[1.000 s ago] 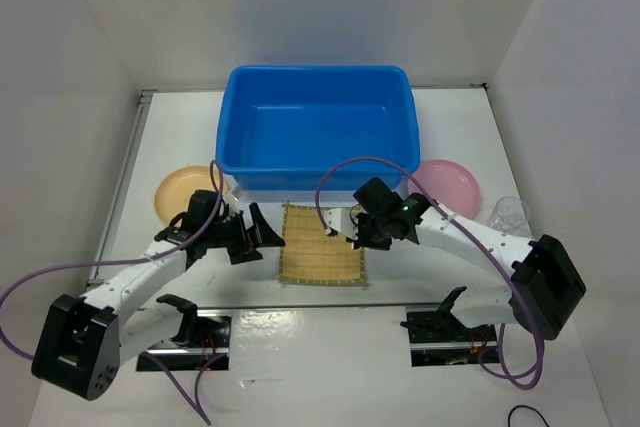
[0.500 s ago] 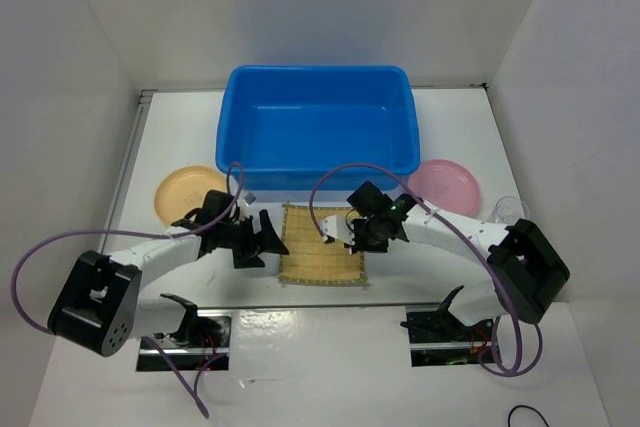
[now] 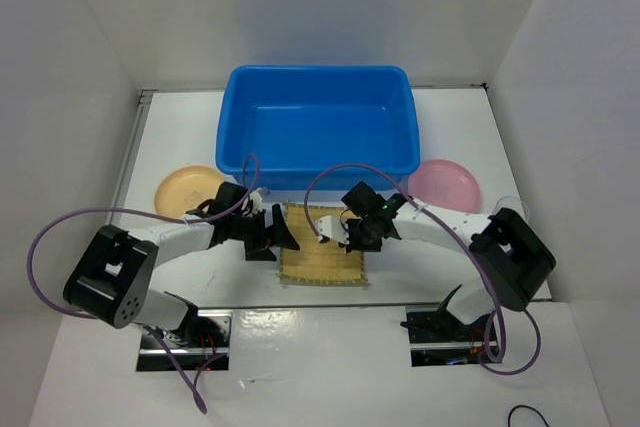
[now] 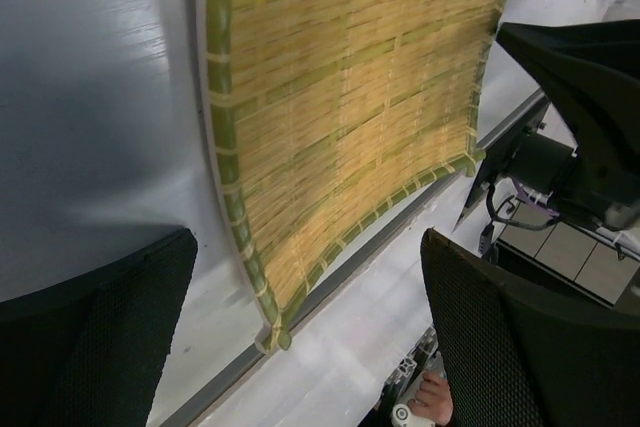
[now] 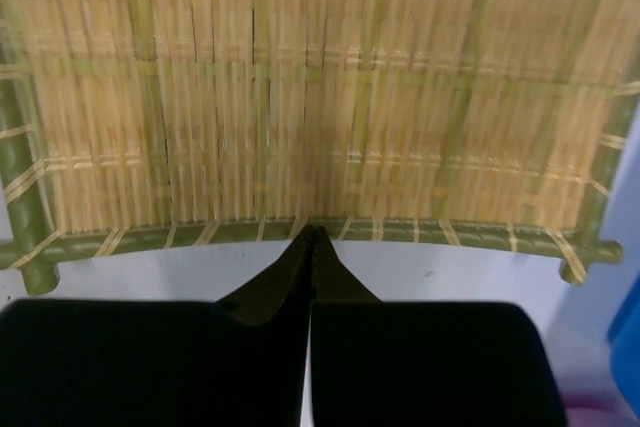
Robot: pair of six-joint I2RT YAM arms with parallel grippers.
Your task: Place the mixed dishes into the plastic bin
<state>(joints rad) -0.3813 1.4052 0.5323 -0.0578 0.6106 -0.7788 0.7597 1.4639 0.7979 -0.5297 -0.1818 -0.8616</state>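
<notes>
the blue plastic bin (image 3: 315,127) stands at the rear centre of the white bench (image 3: 180,127), its interior holding none of the dishes. the square woven bamboo mat (image 3: 320,252) lies on the bench just in front of the bin's front wall, between the two arms. the tan round plate (image 3: 180,192) rests on the bench to the left of the mat, near the bin's front left corner, with part of its near edge hidden by the left arm. the pink round plate (image 3: 445,182) rests on the bench to the right, just beside the bin's front right corner. a clear plastic cup (image 3: 505,205) stands near the pink plate, partly hidden behind the right arm. the left end effector (image 3: 282,237) is at the left edge of the mat with its fingers (image 4: 95,337) spread wide; in the left wrist view the mat's edge and one corner lie between the two fingers, and contact with the mat cannot be confirmed. the right end effector (image 3: 330,232) is over the upper right part of the mat with its fingers (image 5: 300,262) pressed together, pinching nothing; in the right wrist view the tips meet at the mat's bordered edge (image 5: 300,230).
</notes>
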